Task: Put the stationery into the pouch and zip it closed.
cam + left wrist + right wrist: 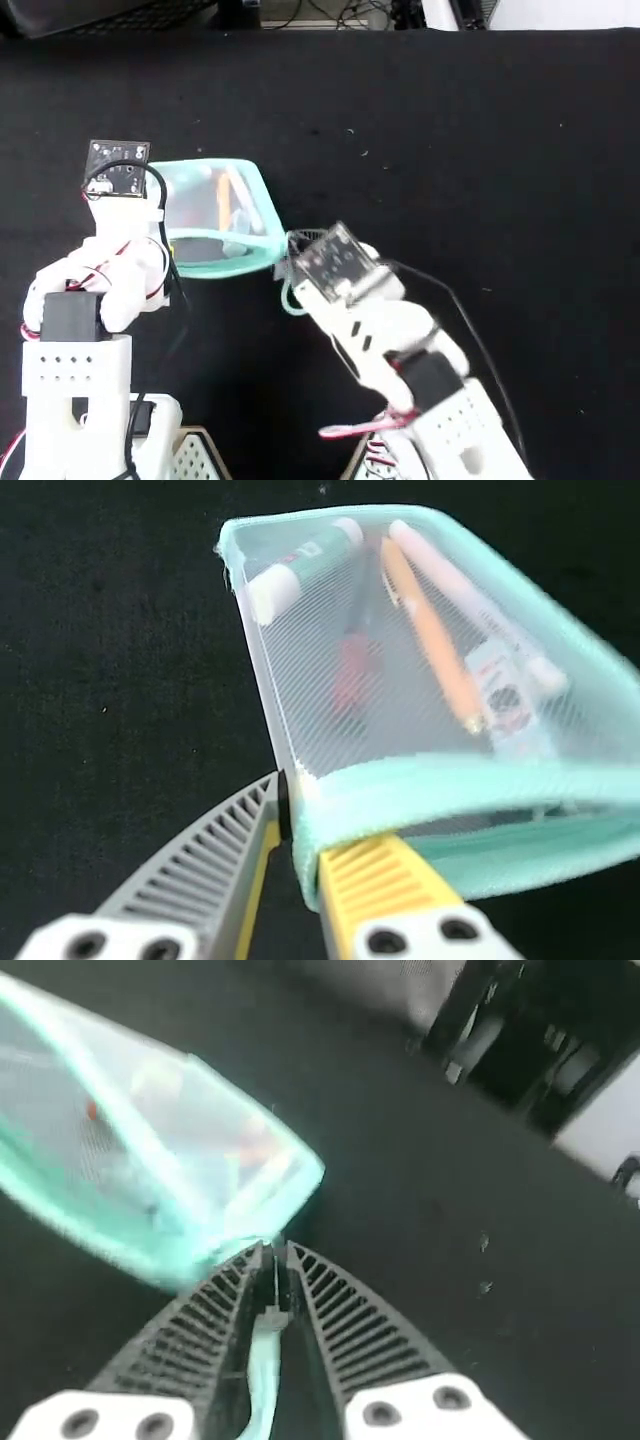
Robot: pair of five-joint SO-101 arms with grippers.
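Observation:
A teal mesh pouch [215, 210] is held above the black table between the two arms. Through its mesh [400, 680] I see a glue stick [300, 565], an orange pen [430, 645], a pale pen [470, 600], a red item [350, 675] and an eraser [505, 705]. My left gripper [297, 825] is shut on the pouch's teal zip edge at its left end [172, 243]. At the pouch's right corner [290, 1175], my right gripper [275, 1265] is shut on the zipper pull, whose teal cord [262, 1360] hangs between the fingers. A dark gap [205, 248] shows along the pouch's near edge.
Black cloth covers the table [480, 150], with open room to the right and beyond the pouch. Cables and dark equipment [300, 12] sit past the table's far edge. Both arm bases [80, 400] stand at the near edge.

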